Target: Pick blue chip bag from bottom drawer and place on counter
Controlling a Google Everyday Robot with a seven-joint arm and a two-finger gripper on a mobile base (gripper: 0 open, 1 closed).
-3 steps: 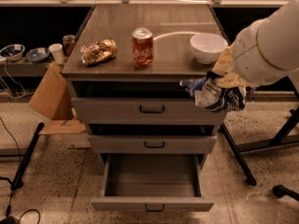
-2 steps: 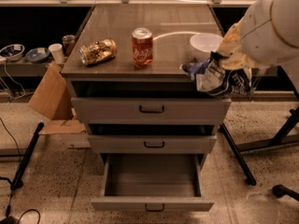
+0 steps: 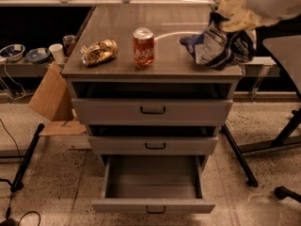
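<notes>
**Above the right end of the desk (image 3: 174, 55), the blue chip bag (image 3: 221, 46) hangs ready for release**

The blue chip bag dangles crumpled from the gripper (image 3: 230, 20), which is clamped on its top. That lifts it well clear of the bottom drawer (image 3: 153, 206), pulled out far below. Its lower edge lies over the desk near the front right corner; I cannot tell whether it touches. Held there, it stays well apart from the red can (image 3: 143, 47) and the golden can (image 3: 98, 52) to the left.
</notes>
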